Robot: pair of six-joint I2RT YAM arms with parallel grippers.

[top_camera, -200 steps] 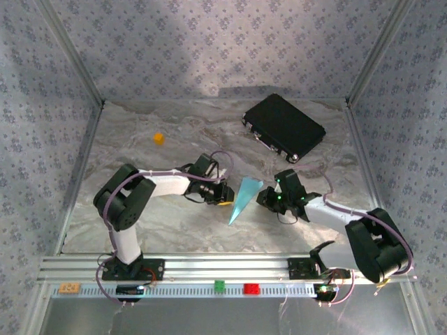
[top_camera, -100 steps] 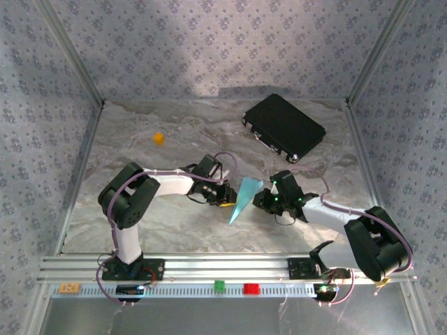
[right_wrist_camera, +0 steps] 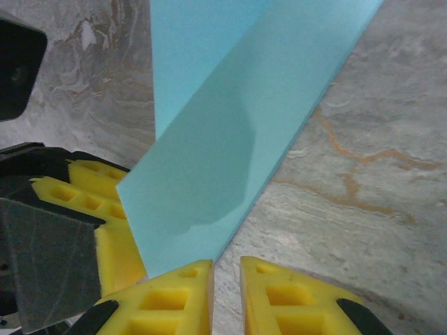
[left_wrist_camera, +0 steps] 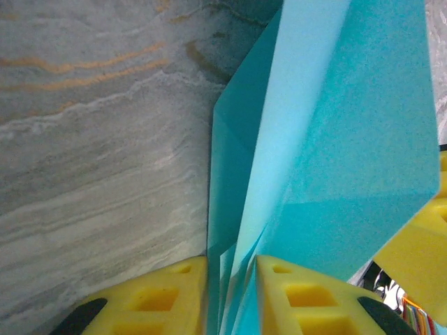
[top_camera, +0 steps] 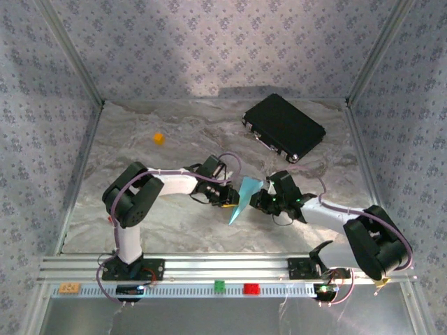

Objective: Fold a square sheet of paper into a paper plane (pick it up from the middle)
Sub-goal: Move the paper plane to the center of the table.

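The paper plane sits in the middle of the overhead frame between the two arms, its sharp tip pointing to the lower left. The left gripper is part open around the folded layers at the bottom of its wrist frame. The right gripper has its jaws nearly together with a thin gap. The paper's lower corner meets one finger, and I cannot tell whether it is pinched. If that hold is only a touch, the free flap may spring open and lose its crease. If both arms pull apart, the thin sheet could tear; pushing together would crumple it.
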